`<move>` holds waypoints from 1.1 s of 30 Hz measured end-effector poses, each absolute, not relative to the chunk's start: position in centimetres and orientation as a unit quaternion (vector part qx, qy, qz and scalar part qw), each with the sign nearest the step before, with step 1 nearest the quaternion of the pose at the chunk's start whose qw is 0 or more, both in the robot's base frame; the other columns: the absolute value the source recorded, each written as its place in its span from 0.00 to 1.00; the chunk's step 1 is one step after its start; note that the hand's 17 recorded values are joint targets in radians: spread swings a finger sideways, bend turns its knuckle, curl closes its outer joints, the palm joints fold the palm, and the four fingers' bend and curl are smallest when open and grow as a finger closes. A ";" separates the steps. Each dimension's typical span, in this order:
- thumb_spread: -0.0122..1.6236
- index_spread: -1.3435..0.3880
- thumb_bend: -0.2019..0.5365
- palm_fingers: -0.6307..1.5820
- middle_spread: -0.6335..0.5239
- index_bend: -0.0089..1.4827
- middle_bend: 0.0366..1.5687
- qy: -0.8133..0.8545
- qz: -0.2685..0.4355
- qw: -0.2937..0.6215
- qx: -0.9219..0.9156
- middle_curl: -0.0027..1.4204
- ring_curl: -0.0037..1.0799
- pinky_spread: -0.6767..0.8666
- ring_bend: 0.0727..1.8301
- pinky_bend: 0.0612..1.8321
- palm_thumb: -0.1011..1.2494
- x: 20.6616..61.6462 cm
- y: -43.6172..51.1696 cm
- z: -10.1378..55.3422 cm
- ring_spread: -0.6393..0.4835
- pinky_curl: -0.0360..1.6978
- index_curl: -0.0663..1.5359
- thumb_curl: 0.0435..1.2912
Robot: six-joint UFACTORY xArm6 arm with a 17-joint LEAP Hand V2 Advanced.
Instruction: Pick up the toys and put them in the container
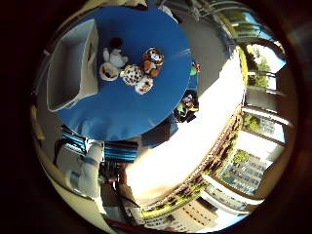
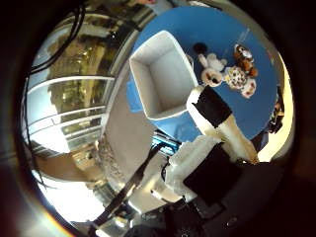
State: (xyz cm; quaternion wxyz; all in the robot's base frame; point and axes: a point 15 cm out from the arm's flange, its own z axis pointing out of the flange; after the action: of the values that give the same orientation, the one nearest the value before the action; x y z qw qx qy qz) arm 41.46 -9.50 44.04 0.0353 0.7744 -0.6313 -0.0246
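- Hand (image 2: 217, 148) is hovering high above the blue table (image 1: 146, 44), fingers looking fairly straight and relaxed, gripping nothing.
- Container (image 2: 165, 79) is sitting empty on the table, so nothing is done yet; every toy is still waiting.
- Toys are clustering just beside the container: white plush (image 1: 114, 58), tiger plush (image 1: 153, 60), spotted plush (image 1: 131, 74).
- Toys are looking soft and fuzzy; the container is looking rigid, white, rectangular, open-topped; the table is looking round and smooth.

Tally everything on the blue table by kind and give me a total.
Plush toys: 3 (tiger, white and black one, spotted one)
White container, empty: 1
Total: 4
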 end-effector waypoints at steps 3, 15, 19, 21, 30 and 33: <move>0.79 0.69 0.25 0.42 0.56 0.12 0.09 -0.645 -0.006 0.039 0.763 0.23 0.29 0.73 0.14 0.21 0.57 42.4 -10.9 43.9 0.82 0.15 0.22 0.23; 0.78 0.69 0.21 0.42 0.56 0.12 0.09 -0.667 0.050 0.012 0.743 0.23 0.30 0.73 0.16 0.25 0.46 50.6 -13.8 39.2 0.82 0.15 0.22 0.22; 0.76 0.66 0.24 0.38 0.55 0.12 0.09 -0.638 0.060 0.056 0.766 0.23 0.30 0.73 0.15 0.24 0.44 51.5 -15.6 36.9 0.80 0.15 0.22 0.23; 0.75 0.65 0.25 0.37 0.55 0.11 0.09 -0.598 0.067 0.101 0.792 0.23 0.30 0.73 0.15 0.24 0.45 51.7 -17.1 35.9 0.80 0.15 0.21 0.23; 0.71 0.59 0.23 0.34 0.55 0.10 0.09 -0.535 0.062 0.172 0.825 0.23 0.30 0.71 0.15 0.27 0.50 53.4 -19.3 31.5 0.78 0.16 0.19 0.24; 0.70 0.57 0.23 0.32 0.55 0.11 0.08 -0.534 0.043 0.179 0.825 0.22 0.30 0.71 0.16 0.29 0.49 53.6 -19.9 28.8 0.78 0.16 0.19 0.24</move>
State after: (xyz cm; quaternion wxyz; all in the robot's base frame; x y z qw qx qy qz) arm 53.61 -19.89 28.77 0.1793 0.8248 -0.5345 0.0432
